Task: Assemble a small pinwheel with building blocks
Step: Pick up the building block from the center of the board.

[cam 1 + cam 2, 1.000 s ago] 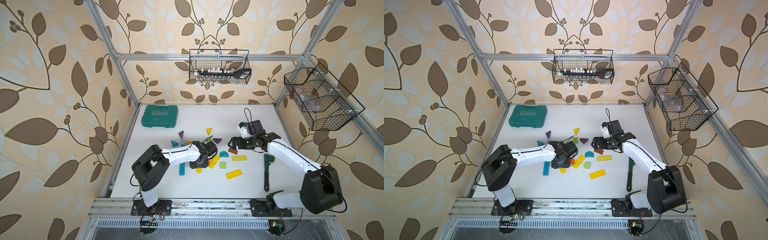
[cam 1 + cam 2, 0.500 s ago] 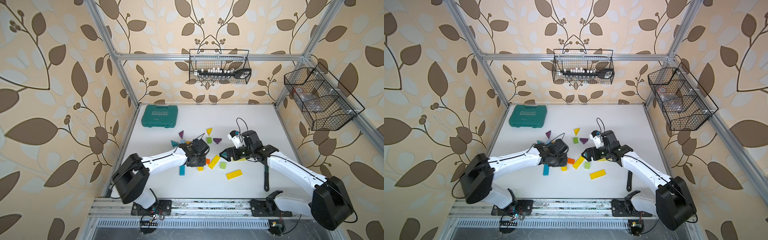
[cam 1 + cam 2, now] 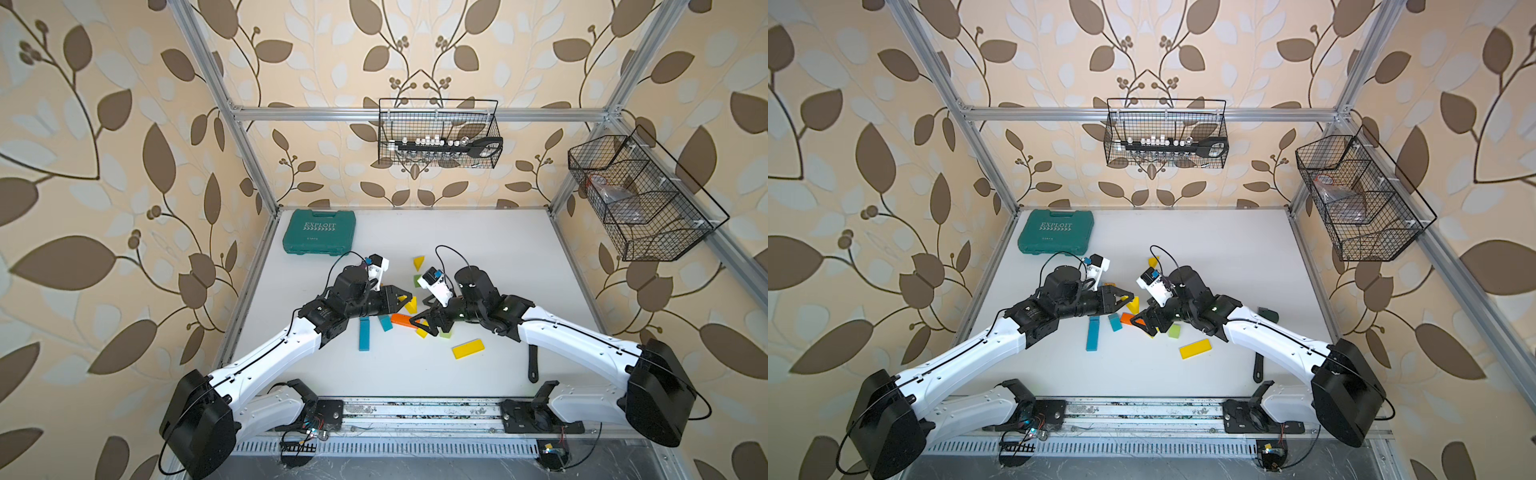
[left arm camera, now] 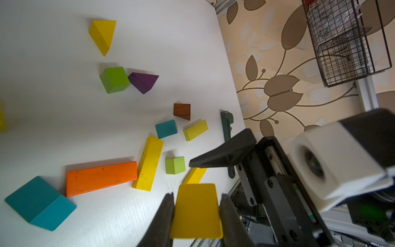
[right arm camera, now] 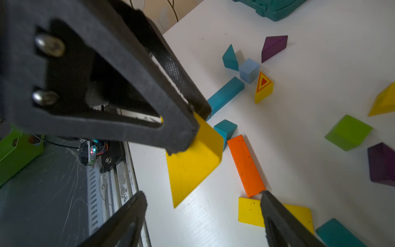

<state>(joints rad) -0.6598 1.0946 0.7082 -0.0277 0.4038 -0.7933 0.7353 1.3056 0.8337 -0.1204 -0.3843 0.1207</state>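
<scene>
My left gripper (image 4: 196,198) is shut on a yellow wedge (image 4: 196,210), held well above the table; in both top views it sits mid-table (image 3: 405,300) (image 3: 1127,298). My right gripper (image 5: 201,213) faces it, open and holding nothing, a short way from the wedge (image 5: 192,162). An orange bar (image 5: 245,164) and a yellow bar (image 5: 250,211) lie by its one fingertip (image 5: 277,218). Further off, a pale blue cube (image 5: 249,70) has a teal wedge (image 5: 230,58), a purple wedge (image 5: 274,48), a patterned yellow triangle (image 5: 263,86) and a teal bar (image 5: 225,95) around it.
Loose blocks lie around: a teal bar (image 3: 364,334), a teal cube (image 3: 385,323), a yellow bar (image 3: 468,348), green cubes (image 3: 446,333) (image 3: 417,280). A teal tool case (image 3: 319,232) stands back left. A wrench (image 3: 532,365) lies under the right arm. Wire baskets (image 3: 438,139) (image 3: 640,195) hang on the walls.
The left gripper has closed on the yellow wedge, and risen well up. The right gripper has moved left and slightly back toward it, its jaws narrowing somewhat.
</scene>
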